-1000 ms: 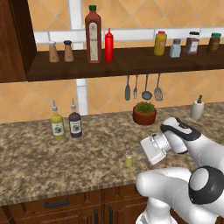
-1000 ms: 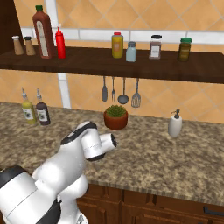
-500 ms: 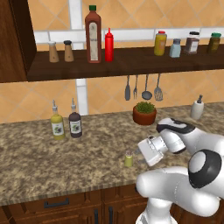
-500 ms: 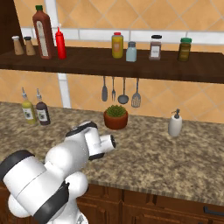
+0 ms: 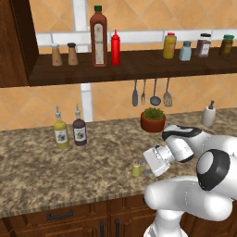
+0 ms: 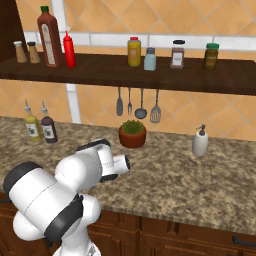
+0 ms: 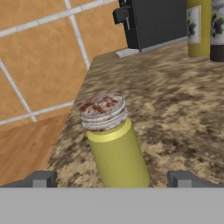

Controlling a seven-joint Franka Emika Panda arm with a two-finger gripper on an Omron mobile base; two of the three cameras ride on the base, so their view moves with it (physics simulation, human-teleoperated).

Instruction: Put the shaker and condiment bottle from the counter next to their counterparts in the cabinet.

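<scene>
**Framing the Shaker Between Wide Jaws**

Seen in the hand view: shaker (image 7: 116, 146) placed between the two dark fingertips (image 7: 41, 179), roughly centred in the gap, though nearer the right tip. Jaws spread wide, holding nothing; clear space visible on both sides of the shaker body, no contact with either tip.

Seen in the left base view: gripper (image 5: 149, 163) low over the counter (image 5: 41, 171), pointed left, with the shaker (image 5: 136, 168) standing just beside it on the near part of the granite, close to the front edge.

Shaker appearance: small yellow-green cylinder, smooth and unlabelled, topped by a ribbed grey cap with reddish-brown speckling on its flat face. Appears tilted in the hand view, upright on the counter in the left base view.

Elsewhere: red condiment bottle (image 5: 115, 47) upright on the cabinet (image 5: 139, 65) shelf, just right of a tall dark red labelled bottle (image 5: 98, 36). Two brown shakers (image 5: 63, 54) farther left on the same shelf. Yellow bottle (image 5: 60, 133) and dark bottle (image 5: 79, 131) side by side on the counter, far left, well apart from the shaker.
</scene>
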